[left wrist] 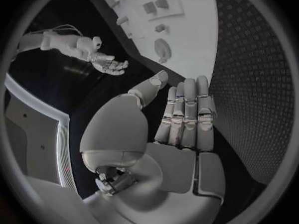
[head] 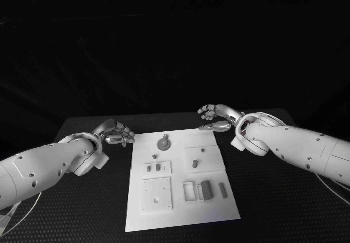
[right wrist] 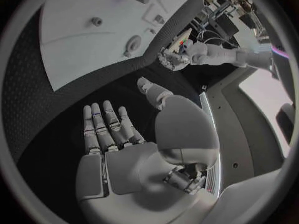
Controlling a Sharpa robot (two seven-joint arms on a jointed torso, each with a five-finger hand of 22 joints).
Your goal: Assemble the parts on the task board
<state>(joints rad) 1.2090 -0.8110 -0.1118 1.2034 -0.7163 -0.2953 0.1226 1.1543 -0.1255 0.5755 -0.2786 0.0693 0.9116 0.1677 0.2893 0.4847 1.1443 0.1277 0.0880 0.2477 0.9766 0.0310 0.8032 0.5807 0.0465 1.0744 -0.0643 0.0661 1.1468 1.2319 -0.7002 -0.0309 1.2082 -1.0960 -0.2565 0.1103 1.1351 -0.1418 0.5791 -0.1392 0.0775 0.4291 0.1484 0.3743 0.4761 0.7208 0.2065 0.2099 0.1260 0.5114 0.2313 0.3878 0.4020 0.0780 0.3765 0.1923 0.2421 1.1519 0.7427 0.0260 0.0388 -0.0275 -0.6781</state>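
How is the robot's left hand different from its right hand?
The left hand hangs off the task board's far left corner; the right hand hangs past its far right corner. In the head view, the left hand's fingers curl more; the right hand's spread more. Both hold nothing.

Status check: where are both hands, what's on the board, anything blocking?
Left hand open, empty, off board's far left corner. Right hand open, empty, beyond its far right corner. Parts lie on task board, untouched. Nothing blocking.

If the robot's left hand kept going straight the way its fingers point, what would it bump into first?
Probably the task board. The left hand is open, and its fingers aim across bare black table toward the board's corner near the round part. Its height above the table is unclear.
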